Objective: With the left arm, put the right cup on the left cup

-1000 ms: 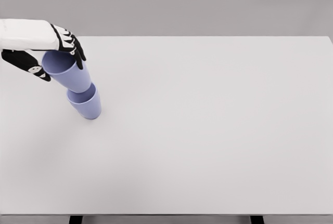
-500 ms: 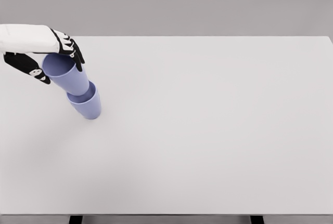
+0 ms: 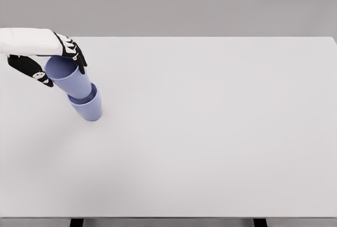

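Bright, even, diffuse light; faint soft shadows on the table [image 3: 210, 132]; slightly soft render.

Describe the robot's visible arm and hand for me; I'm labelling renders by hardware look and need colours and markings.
Only the left arm shows: a smooth white, rounded forearm shell with no cables visible. The left hand is black with white patches on the knuckles and the thumb side; its fingers are black with small white segments. The right arm is out of view.
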`<state>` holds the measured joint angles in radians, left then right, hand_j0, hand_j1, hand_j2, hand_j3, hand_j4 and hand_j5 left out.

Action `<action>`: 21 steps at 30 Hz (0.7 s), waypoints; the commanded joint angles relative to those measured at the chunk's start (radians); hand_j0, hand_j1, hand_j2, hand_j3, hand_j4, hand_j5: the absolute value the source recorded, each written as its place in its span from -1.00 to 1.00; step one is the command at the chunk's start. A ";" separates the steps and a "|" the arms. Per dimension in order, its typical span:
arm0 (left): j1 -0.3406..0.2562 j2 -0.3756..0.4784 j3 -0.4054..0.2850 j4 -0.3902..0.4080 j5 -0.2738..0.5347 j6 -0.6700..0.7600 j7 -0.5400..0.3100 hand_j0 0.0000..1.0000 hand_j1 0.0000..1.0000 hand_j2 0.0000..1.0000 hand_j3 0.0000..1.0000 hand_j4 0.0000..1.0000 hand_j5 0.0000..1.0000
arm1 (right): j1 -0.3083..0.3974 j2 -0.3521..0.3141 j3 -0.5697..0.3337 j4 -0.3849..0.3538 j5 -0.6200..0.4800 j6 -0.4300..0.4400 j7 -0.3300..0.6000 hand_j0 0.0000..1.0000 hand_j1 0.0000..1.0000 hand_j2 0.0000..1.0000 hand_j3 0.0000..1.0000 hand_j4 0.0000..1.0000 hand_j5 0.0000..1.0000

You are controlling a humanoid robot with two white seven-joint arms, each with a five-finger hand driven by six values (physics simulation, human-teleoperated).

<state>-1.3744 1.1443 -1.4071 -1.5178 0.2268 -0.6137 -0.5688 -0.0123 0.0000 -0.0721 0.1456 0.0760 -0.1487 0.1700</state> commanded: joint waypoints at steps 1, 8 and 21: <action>0.000 0.000 0.003 0.001 0.006 0.003 0.001 0.25 0.25 0.25 0.25 0.25 0.25 | 0.000 0.000 0.000 0.000 0.001 0.000 0.000 1.00 1.00 1.00 1.00 1.00 1.00; 0.002 -0.002 0.003 -0.001 0.006 0.003 0.001 0.25 0.25 0.25 0.25 0.25 0.25 | 0.000 0.000 0.000 0.000 0.001 0.000 0.000 1.00 1.00 1.00 1.00 1.00 1.00; 0.017 -0.008 0.011 0.004 -0.004 0.006 0.007 0.74 0.74 0.74 0.74 0.74 0.74 | 0.000 0.000 0.000 0.000 0.001 0.000 0.000 1.00 1.00 1.00 1.00 1.00 1.00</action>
<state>-1.3575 1.1347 -1.3989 -1.5163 0.2191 -0.6108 -0.5630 -0.0123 0.0000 -0.0721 0.1456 0.0764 -0.1487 0.1700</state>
